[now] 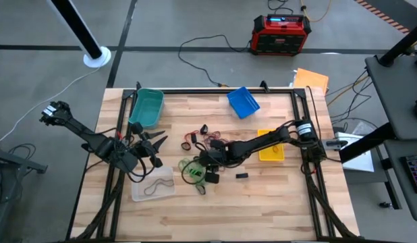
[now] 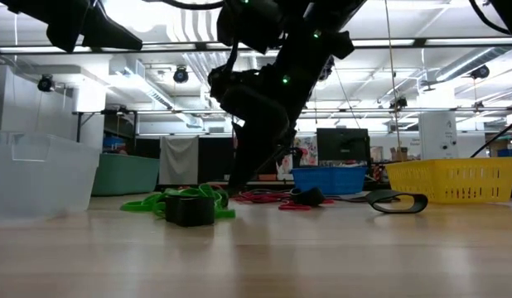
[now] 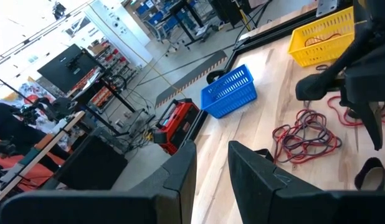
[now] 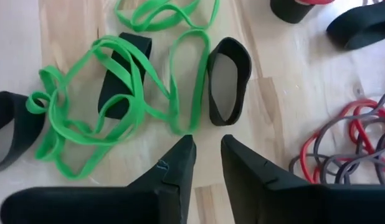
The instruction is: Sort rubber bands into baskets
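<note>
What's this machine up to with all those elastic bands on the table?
It is sorting rubber bands into small baskets. The right gripper hangs low over the tangle of green rubber bands mid-table, fingers slightly apart, holding nothing yet. The left gripper waits near the clear basket, which holds a dark band. The yellow basket has red bands inside. A red band pile, the teal basket and the blue basket sit farther back.

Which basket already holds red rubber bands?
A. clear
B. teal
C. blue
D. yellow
D: in the left wrist view red loops lie inside the yellow basket, while the blue basket shows none, and in the high view the clear basket holds only a dark band.
</note>
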Robot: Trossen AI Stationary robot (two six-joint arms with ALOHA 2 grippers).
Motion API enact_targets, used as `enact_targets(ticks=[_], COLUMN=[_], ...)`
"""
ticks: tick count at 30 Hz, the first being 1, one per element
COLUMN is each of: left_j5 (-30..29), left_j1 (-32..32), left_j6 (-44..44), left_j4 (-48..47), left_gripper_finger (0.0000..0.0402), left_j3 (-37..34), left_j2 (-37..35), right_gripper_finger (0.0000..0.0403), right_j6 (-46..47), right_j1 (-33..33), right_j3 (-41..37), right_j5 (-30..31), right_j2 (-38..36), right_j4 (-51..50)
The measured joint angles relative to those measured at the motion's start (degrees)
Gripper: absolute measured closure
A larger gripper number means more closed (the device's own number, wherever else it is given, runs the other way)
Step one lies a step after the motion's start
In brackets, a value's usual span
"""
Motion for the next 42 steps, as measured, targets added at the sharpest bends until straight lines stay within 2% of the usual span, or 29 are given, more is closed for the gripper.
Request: enact_targets(ticks=[7, 10, 14, 18, 24, 37, 42], left_j5=[0.0, 0.0, 0.0, 0.0, 0.0, 0.0, 0.0], left_j1=[0.0, 0.0, 0.0, 0.0, 0.0, 0.0, 0.0], left_j6=[0.0, 0.0, 0.0, 0.0, 0.0, 0.0, 0.0], left_j4=[0.0, 0.0, 0.0, 0.0, 0.0, 0.0, 0.0], left_gripper_finger=[0.0324, 0.0324, 0.0324, 0.0324, 0.0324, 0.0324, 0.0324], left_j3=[-0.1, -0.1, -0.1, -0.1, -0.1, -0.2, -0.2], left_j2=[0.0, 0.0, 0.0, 0.0, 0.0, 0.0, 0.0], right_gripper_finger=[0.0272, 0.0248, 0.0227, 0.0224, 0.0256, 0.0386, 0.0393], right_j6=[5.1, 6.7, 5.4, 2.3, 0.4, -2.4, -2.7], right_j1=[0.0, 0.0, 0.1, 0.1, 0.1, 0.4, 0.7], right_j3=[0.0, 0.0, 0.0, 0.0, 0.0, 0.0, 0.0], right_j5=[-0.6, -2.9, -3.1, -3.1, -3.0, -3.0, -3.0], right_j2=[0.0, 0.0, 1.2, 2.9, 3.8, 2.3, 1.1], right_j4=[0.1, 0.8, 3.4, 5.8, 5.9, 4.9, 4.9])
